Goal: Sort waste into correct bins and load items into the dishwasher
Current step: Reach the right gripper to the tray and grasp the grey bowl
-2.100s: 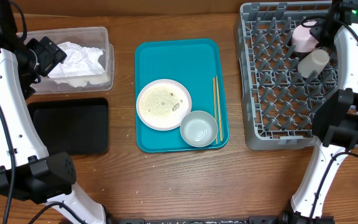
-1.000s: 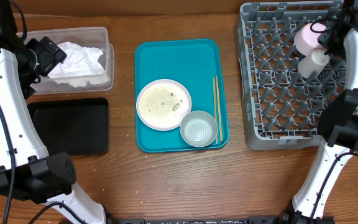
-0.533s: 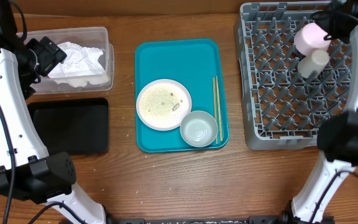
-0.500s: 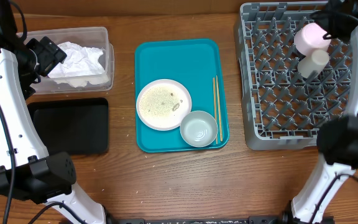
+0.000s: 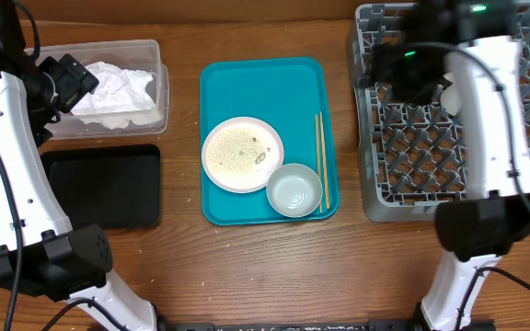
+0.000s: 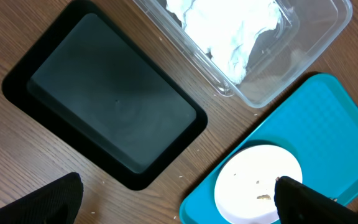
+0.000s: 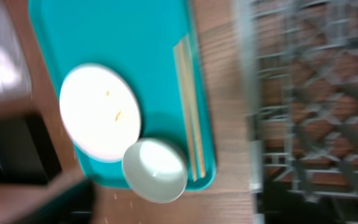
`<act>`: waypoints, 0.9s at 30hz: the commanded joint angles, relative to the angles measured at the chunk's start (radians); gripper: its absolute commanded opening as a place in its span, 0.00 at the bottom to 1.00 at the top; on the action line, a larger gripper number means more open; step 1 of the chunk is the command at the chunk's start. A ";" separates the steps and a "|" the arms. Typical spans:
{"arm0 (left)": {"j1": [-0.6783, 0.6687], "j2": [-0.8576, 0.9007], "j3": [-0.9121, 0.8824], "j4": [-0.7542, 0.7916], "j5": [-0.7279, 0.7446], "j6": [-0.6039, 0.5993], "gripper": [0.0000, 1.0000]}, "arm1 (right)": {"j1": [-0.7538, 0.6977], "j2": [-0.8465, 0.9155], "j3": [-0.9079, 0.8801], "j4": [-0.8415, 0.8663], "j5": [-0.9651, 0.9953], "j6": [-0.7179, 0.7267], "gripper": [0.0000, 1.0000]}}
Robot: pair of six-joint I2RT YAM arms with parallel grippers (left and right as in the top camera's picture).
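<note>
1. The job appears to be in its dish-loading stage. The right arm reaches over the upper part of the grey dish rack [image 5: 403, 175] at the right of the overhead frame.
2. The right gripper [image 5: 403, 69] shows only as a dark mass there, and its own wrist view is blurred. Its jaws stand wide, and nothing is seen in them.
3. The left gripper [image 5: 65, 79] hangs at upper left, by the edge of the clear tub [image 5: 155, 55]. It is spread wide and empty, and its fingers [image 6: 48, 202] sit far apart in the bottom corners of the wrist view.
4. The crumpled napkin [image 5: 113, 85] lies in the clear tub, with the black tray [image 5: 99, 188] just below it.
5. The plate [image 5: 242, 154], speckled with rice scraps [image 5: 237, 147], sits mid-frame on the teal tray [image 5: 265, 87]. The whitish-blue bowl [image 5: 294, 189] touches its lower-right rim, and the chopsticks [image 5: 320, 156] lie along the tray's right side.
6. The next move likely calls for the right arm to cross left to the bowl. The plate would probably need its scraps tipped into a bin before racking.
</note>
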 commanded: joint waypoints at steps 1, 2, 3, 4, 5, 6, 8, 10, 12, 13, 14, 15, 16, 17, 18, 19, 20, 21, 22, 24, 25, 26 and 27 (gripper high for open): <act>-0.006 0.005 0.010 0.002 -0.003 -0.012 1.00 | 0.134 0.005 -0.066 -0.001 -0.002 -0.068 1.00; -0.006 0.005 0.010 0.002 -0.003 -0.012 1.00 | 0.161 0.005 -0.085 0.003 0.008 -0.071 1.00; -0.006 0.005 0.010 0.002 -0.003 -0.012 1.00 | 0.201 0.005 -0.119 0.013 0.030 -0.071 1.00; -0.006 0.005 0.010 0.002 -0.003 -0.012 1.00 | 0.237 0.005 -0.153 0.031 0.053 -0.071 0.99; -0.006 0.005 0.010 0.002 -0.003 -0.012 1.00 | 0.291 0.005 -0.208 0.064 0.095 -0.071 0.95; -0.006 0.005 0.010 0.002 -0.003 -0.012 1.00 | 0.321 0.005 -0.241 0.083 0.120 -0.071 0.93; -0.006 0.005 0.010 0.002 -0.003 -0.012 1.00 | 0.385 0.005 -0.320 0.125 0.166 -0.071 0.86; -0.006 0.005 0.010 0.002 -0.003 -0.012 1.00 | 0.441 0.005 -0.402 0.174 0.192 -0.071 0.73; -0.006 0.005 0.010 0.002 -0.003 -0.012 1.00 | 0.481 0.005 -0.470 0.225 0.191 -0.066 0.66; -0.006 0.005 0.010 0.002 -0.003 -0.012 1.00 | 0.500 0.005 -0.500 0.249 0.190 -0.063 0.62; -0.006 0.005 0.010 0.002 -0.003 -0.012 1.00 | 0.517 0.005 -0.528 0.272 0.190 -0.063 0.57; -0.006 0.005 0.010 0.002 -0.003 -0.012 1.00 | 0.537 0.005 -0.558 0.296 0.191 -0.063 0.55; -0.006 0.005 0.010 0.002 -0.003 -0.012 1.00 | 0.552 0.005 -0.579 0.314 0.191 -0.062 0.51; -0.006 0.005 0.010 0.002 -0.003 -0.012 1.00 | 0.566 0.005 -0.599 0.333 0.191 -0.059 0.49; -0.006 0.005 0.010 0.002 -0.003 -0.012 1.00 | 0.582 0.005 -0.625 0.358 0.192 -0.060 0.47; -0.006 0.005 0.010 0.002 -0.003 -0.012 1.00 | 0.603 0.005 -0.659 0.385 0.208 -0.060 0.46; -0.006 0.005 0.010 0.002 -0.003 -0.012 1.00 | 0.614 0.005 -0.678 0.399 0.223 -0.060 0.46; -0.006 0.005 0.010 0.002 -0.003 -0.012 1.00 | 0.623 0.005 -0.693 0.407 0.237 -0.060 0.46; -0.006 0.005 0.010 0.002 -0.003 -0.012 1.00 | 0.632 0.005 -0.704 0.409 0.251 -0.060 0.46; -0.006 0.005 0.010 0.002 -0.003 -0.012 1.00 | 0.644 0.005 -0.722 0.422 0.266 -0.060 0.46; -0.006 0.005 0.010 0.002 -0.003 -0.012 1.00 | 0.645 0.005 -0.728 0.432 0.266 -0.060 0.45; -0.006 0.005 0.010 0.002 -0.003 -0.012 1.00 | 0.647 0.005 -0.738 0.450 0.266 -0.060 0.44; -0.006 0.005 0.010 0.002 -0.003 -0.012 1.00 | 0.647 0.005 -0.746 0.463 0.266 -0.060 0.43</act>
